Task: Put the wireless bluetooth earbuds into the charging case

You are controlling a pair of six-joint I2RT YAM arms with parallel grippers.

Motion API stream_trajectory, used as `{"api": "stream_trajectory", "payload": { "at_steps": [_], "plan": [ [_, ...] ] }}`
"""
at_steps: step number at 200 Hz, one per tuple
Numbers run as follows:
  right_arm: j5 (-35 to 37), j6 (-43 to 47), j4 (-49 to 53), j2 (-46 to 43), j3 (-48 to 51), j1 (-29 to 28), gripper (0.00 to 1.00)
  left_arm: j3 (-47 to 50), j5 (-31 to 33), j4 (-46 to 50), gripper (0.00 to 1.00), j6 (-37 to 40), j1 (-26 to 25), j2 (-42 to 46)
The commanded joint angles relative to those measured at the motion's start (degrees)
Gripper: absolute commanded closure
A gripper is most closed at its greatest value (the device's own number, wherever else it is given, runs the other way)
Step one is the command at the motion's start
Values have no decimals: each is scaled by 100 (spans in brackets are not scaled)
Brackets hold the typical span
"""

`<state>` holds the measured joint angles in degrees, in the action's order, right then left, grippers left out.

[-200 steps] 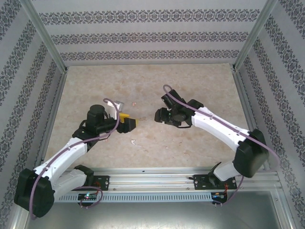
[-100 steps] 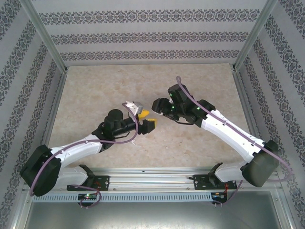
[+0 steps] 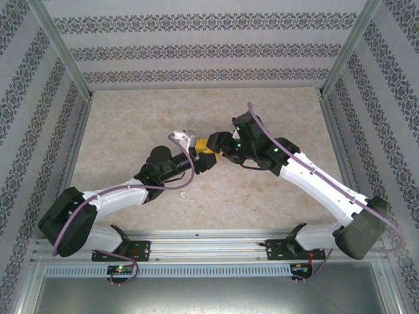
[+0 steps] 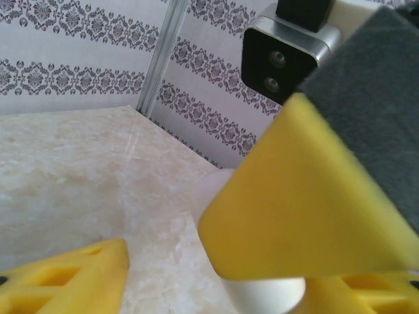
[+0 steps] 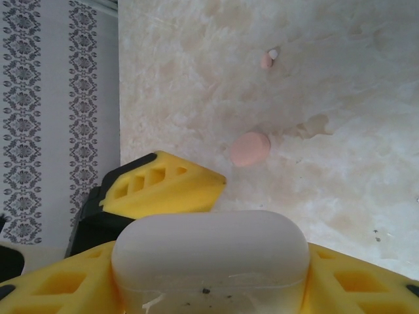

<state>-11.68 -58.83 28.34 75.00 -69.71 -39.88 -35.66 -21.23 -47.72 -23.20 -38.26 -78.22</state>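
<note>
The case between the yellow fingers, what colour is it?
White case, clearest in the right wrist view.

**A robot test booth in a lab**

I work inside a boxed-in bench. Bare aluminium posts (image 3: 62,55) frame three walls (image 3: 209,52) papered in striped, flowery print. My left arm (image 3: 111,199) and right arm (image 3: 314,183) are bolted to a metal rail (image 3: 209,243) at the near edge of a marble-look table (image 3: 131,118) — loose purple cables (image 3: 131,189) trail along them, and small lit circuit boards (image 3: 122,268) sit below.
</note>
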Motion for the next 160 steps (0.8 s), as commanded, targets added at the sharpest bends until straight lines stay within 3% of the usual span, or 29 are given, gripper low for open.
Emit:
{"api": "stream_trajectory", "payload": {
  "at_steps": [1,99,160],
  "plan": [
    [-83,-67,-149,-109,-165,6,45,-169,29,-656,46,-243,-41,-69],
    [-128,116,-290,-240,-7,15,41,-122,65,-754,77,-387,-24,73],
    [-243,633,-771,-664,37,115,31,-176,-160,-285,81,-711,187,447]
  ]
}}
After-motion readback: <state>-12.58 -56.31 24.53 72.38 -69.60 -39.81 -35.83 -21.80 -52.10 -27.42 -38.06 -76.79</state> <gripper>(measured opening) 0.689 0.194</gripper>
